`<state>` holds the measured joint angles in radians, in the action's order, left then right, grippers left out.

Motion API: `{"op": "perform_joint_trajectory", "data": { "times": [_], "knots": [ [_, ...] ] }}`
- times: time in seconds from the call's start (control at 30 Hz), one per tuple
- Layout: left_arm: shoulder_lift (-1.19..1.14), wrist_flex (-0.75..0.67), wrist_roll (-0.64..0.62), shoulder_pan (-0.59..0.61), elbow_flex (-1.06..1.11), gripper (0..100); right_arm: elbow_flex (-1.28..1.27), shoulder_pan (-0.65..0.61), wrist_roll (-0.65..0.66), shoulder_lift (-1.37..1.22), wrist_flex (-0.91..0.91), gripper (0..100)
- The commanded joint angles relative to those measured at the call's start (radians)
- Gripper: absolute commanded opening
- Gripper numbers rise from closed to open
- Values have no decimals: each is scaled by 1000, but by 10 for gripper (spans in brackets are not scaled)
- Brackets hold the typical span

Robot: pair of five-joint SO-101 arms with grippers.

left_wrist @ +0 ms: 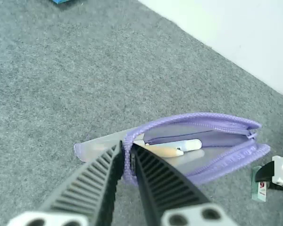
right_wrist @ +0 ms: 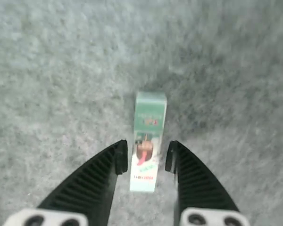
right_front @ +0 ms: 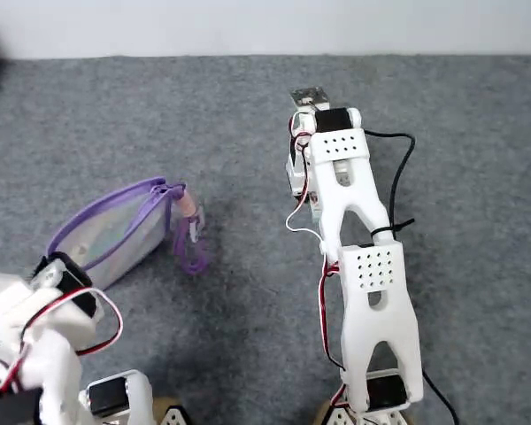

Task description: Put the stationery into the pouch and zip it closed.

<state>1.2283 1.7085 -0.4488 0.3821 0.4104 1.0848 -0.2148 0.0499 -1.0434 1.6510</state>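
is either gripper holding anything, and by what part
Left gripper pinches the pouch by its purple zipper rim at one end. Right gripper is open around the small box, holding nothing.

The pouch (left_wrist: pixel 217 136) is looking glossy see-thru plastic w/ woven zip tape, carpet (right_front: pixel 248 115) fuzzy matt, small packet (right_wrist: pixel 150 113) prob. paper.

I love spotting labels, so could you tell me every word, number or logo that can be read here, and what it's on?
Small green and white box: printed lines and a red mark, all too blurred to read.
Purple pouch: no writing visible.
White pen inside the pouch: no readable print.
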Motion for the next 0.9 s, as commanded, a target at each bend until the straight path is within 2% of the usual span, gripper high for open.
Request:
{"op": "perform_joint_trajectory", "data": {
  "times": [0.0,0.2,0.37,0.5,0.57,0.6,0.73,0.87],
  "knots": [
    [28,-6,-5,0,24,14,40,4,49,82,-54,147],
    [44,-6,-5,0,35,14,46,8,86,19,-59,147],
    [37,-6,-5,0,35,14,46,16,91,-22,-153,137],
    [37,-6,-5,0,35,14,49,8,153,-15,-157,0],
    [37,-6,-5,0,36,14,72,8,157,12,-108,24],
    [35,-8,-5,0,36,14,89,8,157,25,-74,6],
    [35,-80,-6,0,62,14,196,1,155,84,131,8],
    [35,-127,-6,-23,116,14,235,10,155,177,147,8]
  ]
}}
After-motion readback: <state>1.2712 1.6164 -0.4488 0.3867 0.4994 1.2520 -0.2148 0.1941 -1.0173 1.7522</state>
